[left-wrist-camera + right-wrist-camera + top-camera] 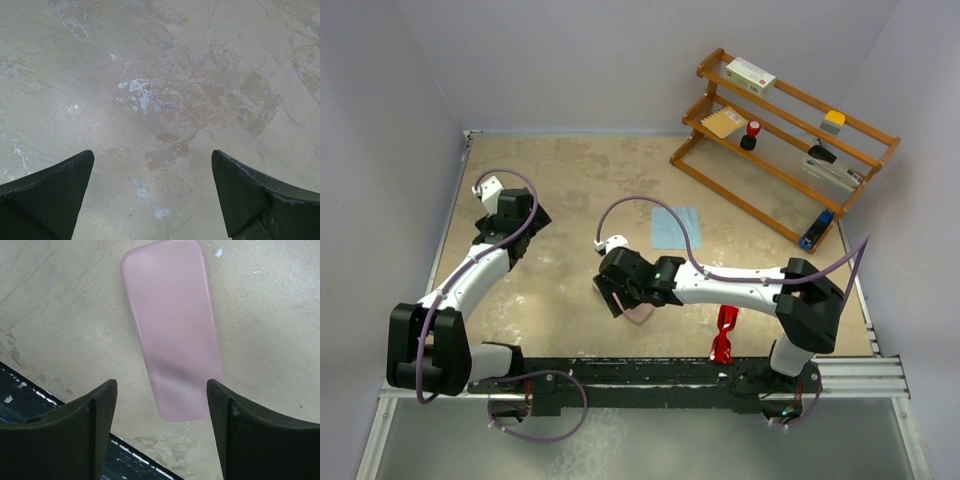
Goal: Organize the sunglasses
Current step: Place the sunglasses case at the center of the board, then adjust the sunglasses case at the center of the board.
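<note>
The red sunglasses [725, 335] lie on the table near the front edge, under my right arm's forearm. The pale pink case [638, 313] lies shut near the front middle; in the right wrist view it [175, 325] fills the space ahead of the fingers. My right gripper [617, 298] is open and empty, hovering right over the case's near end [161, 390]. My left gripper [520, 215] is open and empty over bare table at the left [152, 160]. A light blue cloth [676, 227] lies flat in the table's middle back.
A wooden two-tier rack [782, 140] stands at the back right, holding a box, a red-topped item and other small things. The black front rail [620, 375] runs along the near edge, and shows in the right wrist view [30, 395]. Grey walls enclose the table.
</note>
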